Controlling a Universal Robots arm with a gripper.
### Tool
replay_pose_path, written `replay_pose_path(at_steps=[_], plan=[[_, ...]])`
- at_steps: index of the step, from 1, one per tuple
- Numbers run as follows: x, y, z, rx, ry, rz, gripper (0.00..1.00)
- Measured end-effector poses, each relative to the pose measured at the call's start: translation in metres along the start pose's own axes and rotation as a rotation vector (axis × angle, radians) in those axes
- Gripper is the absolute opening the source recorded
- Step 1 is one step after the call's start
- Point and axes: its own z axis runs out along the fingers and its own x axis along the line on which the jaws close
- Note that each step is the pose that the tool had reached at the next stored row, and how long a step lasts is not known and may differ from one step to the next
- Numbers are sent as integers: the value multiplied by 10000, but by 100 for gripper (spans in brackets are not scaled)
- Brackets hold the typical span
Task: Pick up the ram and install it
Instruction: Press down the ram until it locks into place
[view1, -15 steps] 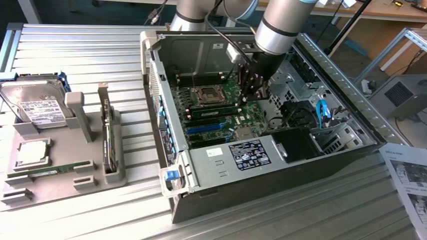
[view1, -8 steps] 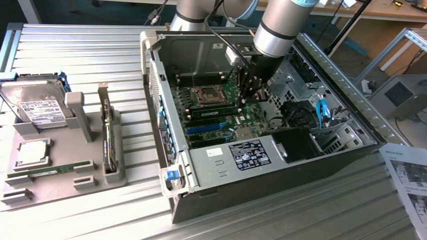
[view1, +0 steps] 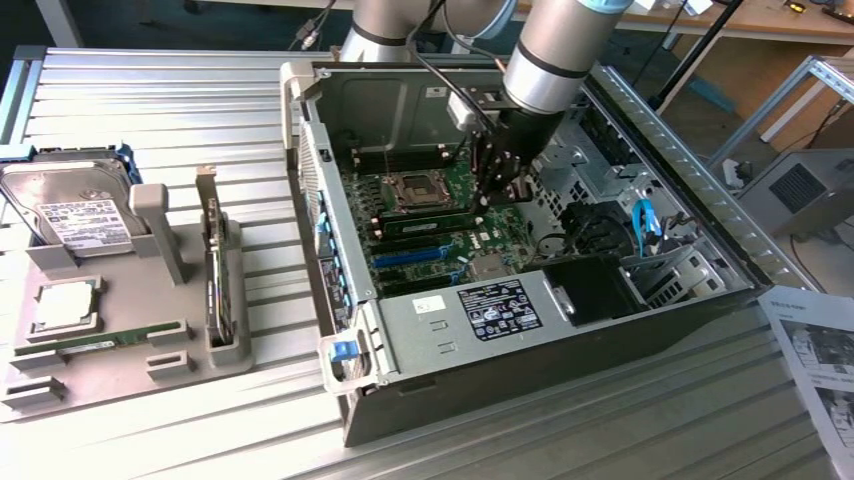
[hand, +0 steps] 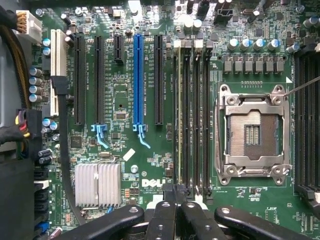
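One arm is seen reaching into one open computer case on the slatted worktop. The fingers are lowered over the motherboard. In the wrist view the two fingers are pressed together, with no gap seen between their tips.

The ram is seen edge-on as one thin greenish line standing in a memory slot, directly ahead of the fingertips, with its near end right at them. Whether it is touched cannot be told. In the exterior view it is seen as a green strip just beside the fingers.

Four memory slots are counted ahead of the fingers. Beyond them to one side lies one processor socket, and past it more slots are cut off by the picture's edge. To the other side six expansion slots are counted: one blue, one white, four black. One silver heatsink sits near the fingers.

Well apart from the fingers, one grey tray carries one hard drive, one square silver chip, one second green stick and one upright card. One printed sheet is cut off at the edge. The fingers' upper parts are hidden by the arm.
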Motion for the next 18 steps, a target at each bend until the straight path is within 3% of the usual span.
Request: replay_pose_path(at_steps=[18], plan=[[-29, 11, 73, 4, 2, 0, 11]])
